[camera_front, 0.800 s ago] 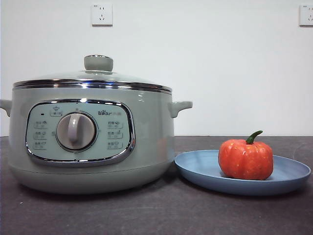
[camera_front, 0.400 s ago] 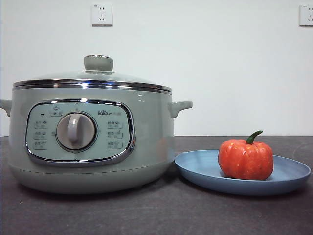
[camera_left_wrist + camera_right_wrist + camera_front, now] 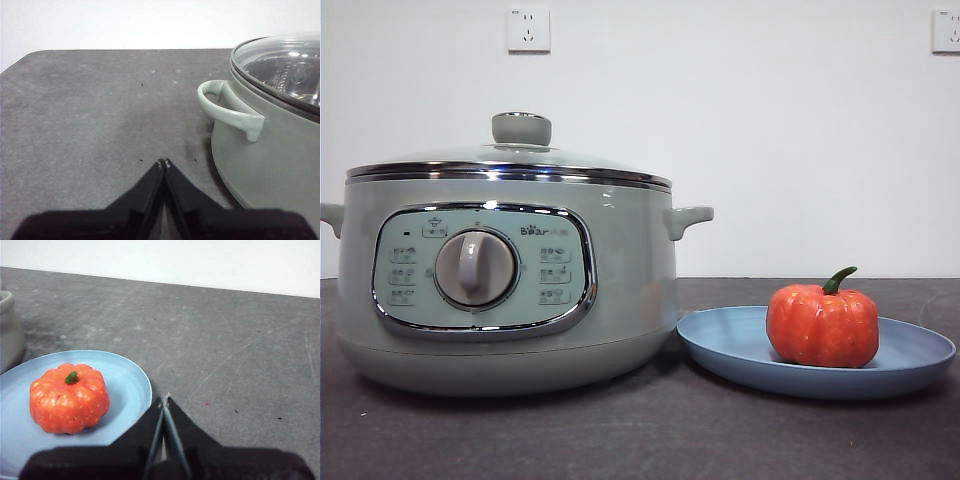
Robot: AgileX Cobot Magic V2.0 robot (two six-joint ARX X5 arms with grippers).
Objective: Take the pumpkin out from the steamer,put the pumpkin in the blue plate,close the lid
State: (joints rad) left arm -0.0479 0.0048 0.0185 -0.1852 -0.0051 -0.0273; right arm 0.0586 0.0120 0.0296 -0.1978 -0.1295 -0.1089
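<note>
On the dark desk (image 3: 620,440), nearest the front camera, the blue plate (image 3: 910,355) holds the pumpkin (image 3: 822,325) upright, stem up, just beside the steamer (image 3: 510,280). Above, the lid (image 3: 510,165) sits flat on the chrome rim, its knob centred. By this layout all three steps look finished, so nothing seems left but for both arms to stay clear.

Neither arm shows in the front view; only the wrist cameras reveal them. The left pincer (image 3: 164,162) is clenched and empty, low over bare desk beside the steamer's side handle (image 3: 227,110). The right pincer (image 3: 165,399) is likewise clenched on nothing, by the plate's edge and apart from the pumpkin. The left wrist view also looks down through the glass lid, but what lies inside is unclear.
</note>
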